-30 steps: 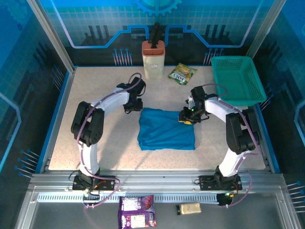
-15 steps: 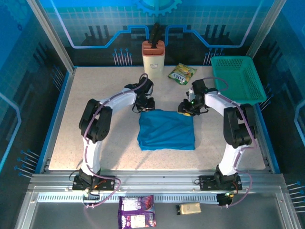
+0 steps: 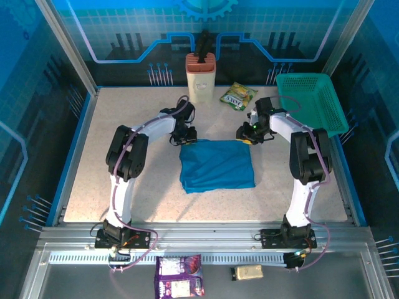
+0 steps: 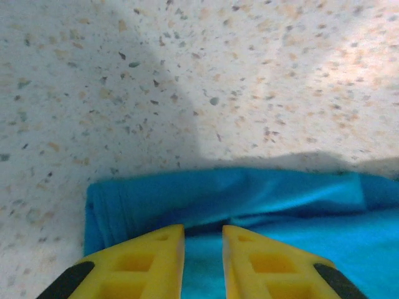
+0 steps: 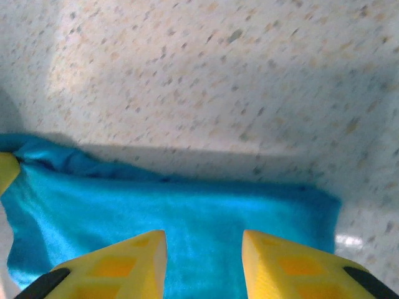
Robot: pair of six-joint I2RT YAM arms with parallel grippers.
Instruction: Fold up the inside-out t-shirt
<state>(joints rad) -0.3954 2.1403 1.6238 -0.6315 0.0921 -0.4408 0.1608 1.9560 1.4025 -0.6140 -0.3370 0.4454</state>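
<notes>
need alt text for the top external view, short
A blue t-shirt lies as a rough rectangle on the table, with the left claw at its far-left corner and the right claw at its far-right corner. Beyond sit a snack packet and a teal basket.

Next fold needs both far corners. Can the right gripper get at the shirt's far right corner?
Likely yes: the right gripper hangs just over the shirt's far edge by that corner, jaws apart, nothing between them and the cloth.

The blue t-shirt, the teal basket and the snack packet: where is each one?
blue t-shirt (image 3: 217, 165), top view, middle of the folded cloth.
teal basket (image 3: 302, 76), top view, far rim.
snack packet (image 3: 239, 96), top view, its middle.
</notes>
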